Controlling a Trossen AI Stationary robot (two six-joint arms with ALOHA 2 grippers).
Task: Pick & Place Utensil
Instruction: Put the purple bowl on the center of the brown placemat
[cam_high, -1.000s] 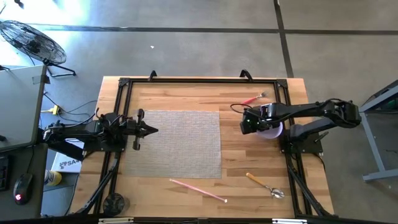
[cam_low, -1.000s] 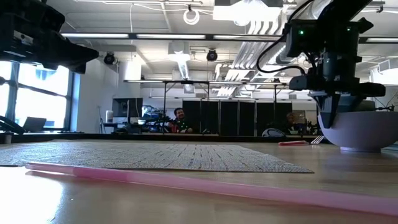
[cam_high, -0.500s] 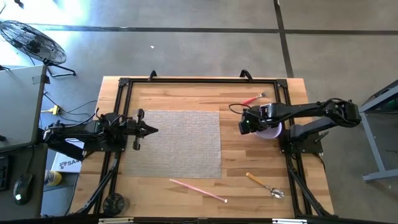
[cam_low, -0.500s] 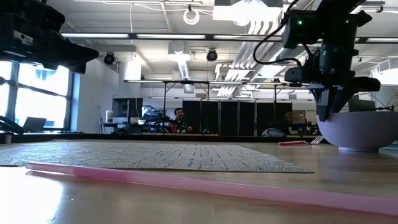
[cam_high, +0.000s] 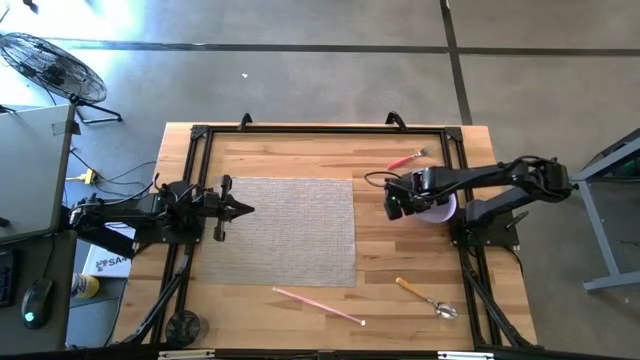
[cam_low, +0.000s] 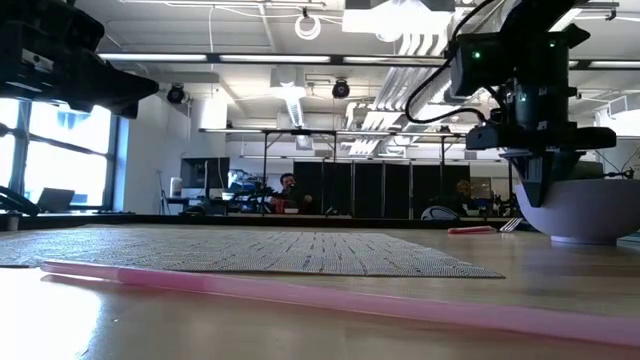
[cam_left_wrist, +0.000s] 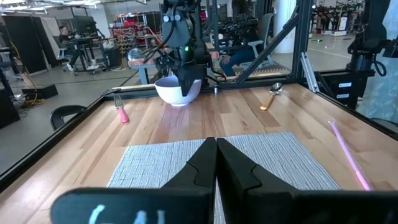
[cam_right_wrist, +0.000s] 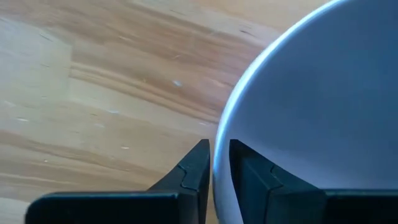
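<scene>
A pale bowl (cam_high: 440, 209) stands on its base on the wood table, right of the grey woven mat (cam_high: 290, 230). My right gripper (cam_high: 398, 200) points down at the bowl's left rim and is part open around it. A red-handled fork (cam_high: 406, 159) lies flat on the table behind the bowl. An orange-handled spoon (cam_high: 425, 296) lies near the front right. My left gripper (cam_high: 245, 209) is shut with nothing in it, held level above the mat's left edge. My right gripper straddles the bowl's rim (cam_right_wrist: 221, 134) on the side toward the mat. One finger (cam_right_wrist: 249, 171) is inside the bowl and the other finger (cam_right_wrist: 194, 168) is outside it. The fingers come from above, pointing down. The bowl (cam_low: 585, 210) stands upright on the table.
A thin pink stick (cam_high: 318, 305) lies on the table in front of the mat. A black frame (cam_high: 320, 129) runs round the table's far and side edges. Bare wood shows between the mat and the bowl and along the near edge.
My right gripper has shifted a little toward the table's left edge at the bowl's rim and has come from a slight tilt to upright. The bowl has stayed on the table.
</scene>
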